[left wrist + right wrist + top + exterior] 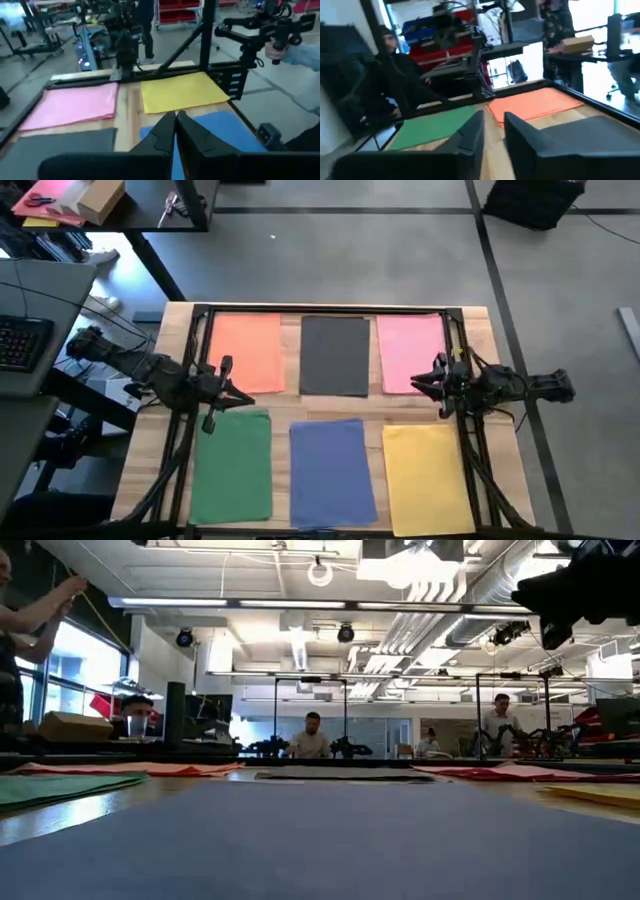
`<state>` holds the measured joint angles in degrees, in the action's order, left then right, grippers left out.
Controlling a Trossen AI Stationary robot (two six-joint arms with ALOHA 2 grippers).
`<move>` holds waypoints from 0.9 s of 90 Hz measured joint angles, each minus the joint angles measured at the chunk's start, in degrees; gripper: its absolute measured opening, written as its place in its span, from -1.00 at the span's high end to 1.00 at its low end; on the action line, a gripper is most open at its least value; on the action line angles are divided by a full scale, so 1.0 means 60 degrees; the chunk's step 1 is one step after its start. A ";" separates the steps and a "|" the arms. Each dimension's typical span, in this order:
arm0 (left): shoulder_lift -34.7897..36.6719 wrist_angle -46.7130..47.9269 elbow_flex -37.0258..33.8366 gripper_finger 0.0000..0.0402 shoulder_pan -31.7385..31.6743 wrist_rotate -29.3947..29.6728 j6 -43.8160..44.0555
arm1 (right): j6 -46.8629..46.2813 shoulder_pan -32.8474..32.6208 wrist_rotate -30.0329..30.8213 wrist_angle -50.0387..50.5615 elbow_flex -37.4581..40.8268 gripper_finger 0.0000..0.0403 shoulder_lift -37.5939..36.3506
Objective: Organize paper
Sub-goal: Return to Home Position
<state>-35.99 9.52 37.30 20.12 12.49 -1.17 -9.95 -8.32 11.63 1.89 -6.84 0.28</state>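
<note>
Six stacks of paper lie flat on the wooden table. Orange (247, 352), dark grey (335, 355) and pink (410, 352) form the far row. Green (233, 465), blue (330, 470) and yellow (428, 475) form the near row. My left gripper (243, 398) hangs shut above the gap between the orange and green stacks, pointing toward the table's right. In its wrist view the fingertips (175, 117) meet. My right gripper (415, 383) hovers beside the pink stack's near right corner, pointing left. Its fingers stand slightly open (493, 122) with nothing between them.
A black frame (320, 310) runs along the table's far edge and down both sides. A desk with a keyboard (20, 340) stands left of the table. People sit and stand in the room beyond (313, 735). A hand (277, 47) holds a device past the right edge.
</note>
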 joint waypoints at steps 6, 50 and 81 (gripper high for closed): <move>0.0316 -0.0612 -0.0534 1.00 -0.0817 -0.0965 -0.0085 | 0.0163 0.0000 -0.0064 -0.0414 0.0198 0.94 -0.0031; 0.3745 -0.0760 -0.3944 1.00 -0.3042 -0.1634 0.1994 | -0.0814 0.0011 -0.0159 -0.0732 0.1047 0.97 0.0113; 0.5983 -0.0972 -0.5613 1.00 -0.2204 -0.0735 0.1506 | -0.0764 0.0011 -0.0155 -0.0727 0.1047 0.97 0.0112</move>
<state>-0.09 3.69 3.62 6.90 8.08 7.86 -14.53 -8.25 10.70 -2.47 -0.56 0.95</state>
